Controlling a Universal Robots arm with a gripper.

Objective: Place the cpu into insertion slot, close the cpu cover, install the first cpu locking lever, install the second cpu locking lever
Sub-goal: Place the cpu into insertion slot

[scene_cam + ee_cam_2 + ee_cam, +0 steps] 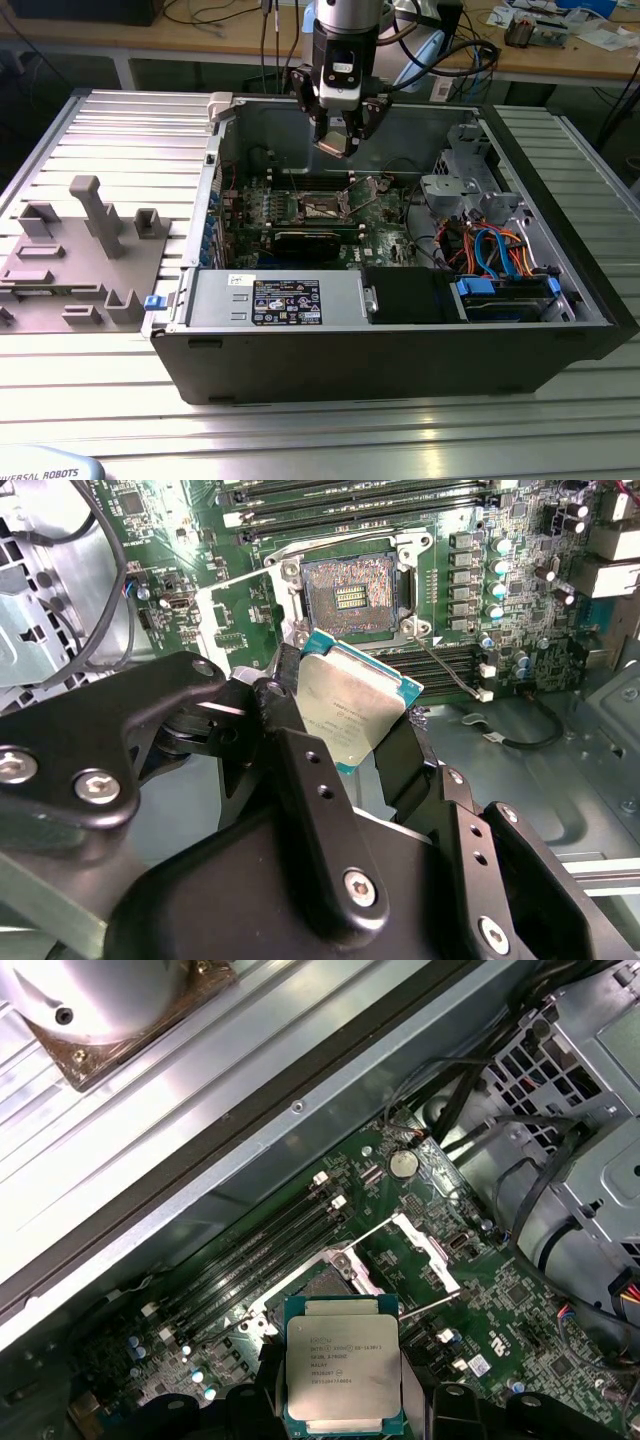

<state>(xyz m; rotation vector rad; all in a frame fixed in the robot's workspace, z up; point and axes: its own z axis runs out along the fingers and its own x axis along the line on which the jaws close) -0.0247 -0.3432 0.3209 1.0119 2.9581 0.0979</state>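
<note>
the cpu [355, 705] is clamped in my tool [346, 720], clear of the bare insertion slot [350, 585]; a tilted or offset descent could damage both.

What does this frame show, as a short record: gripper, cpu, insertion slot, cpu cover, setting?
gripper: gripper shut on the cpu, hanging above the motherboard
cpu: cpu clamped by its edges, metal top showing in both wrist views, not yet in the slot
insertion slot: insertion slot open and empty, contacts exposed
cpu cover: cpu cover raised, clear of the slot
setting: computer case lying open on a ribbed metal table
</note>
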